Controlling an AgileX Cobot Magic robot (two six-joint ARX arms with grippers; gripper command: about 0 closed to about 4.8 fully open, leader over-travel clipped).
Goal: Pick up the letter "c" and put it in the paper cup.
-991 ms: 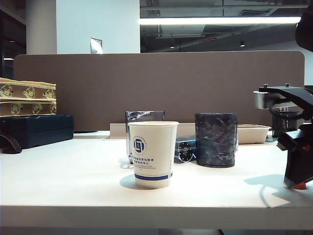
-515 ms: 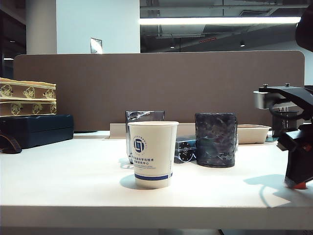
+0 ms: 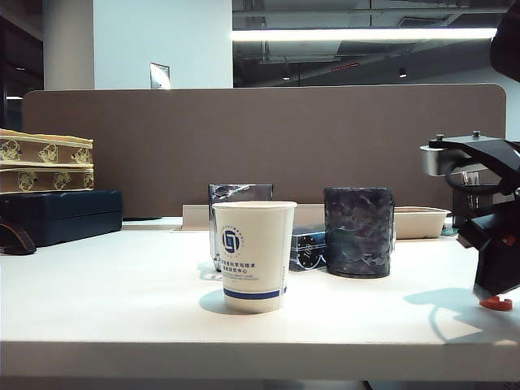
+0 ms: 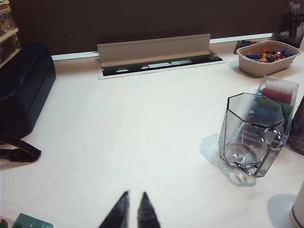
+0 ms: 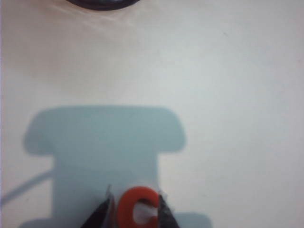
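Note:
The white paper cup point(image 3: 253, 256) with its blue logo stands upright near the table's front middle; its edge also shows in the left wrist view point(image 4: 299, 210). The letter "c" point(image 3: 496, 303), small and red-orange, sits low at the table's far right, well right of the cup. My right gripper point(image 3: 497, 286) is directly over it. In the right wrist view the letter "c" point(image 5: 137, 206) fills the gap between the two fingers of the right gripper point(image 5: 135, 200), which press its sides. My left gripper point(image 4: 134, 195) hovers over bare table, shut and holding nothing.
A dark mottled holder point(image 3: 358, 231) stands behind and right of the cup. A clear faceted glass point(image 4: 249, 137) and a clear box of coloured pieces point(image 4: 279, 97) stand near it. A beige tray point(image 4: 266, 58) sits at the back right, a black case point(image 3: 61, 215) at the left.
The right gripper's jaws have come in against the red letter, which now shows a little higher and wider under the gripper. The cup and left arm have not moved.

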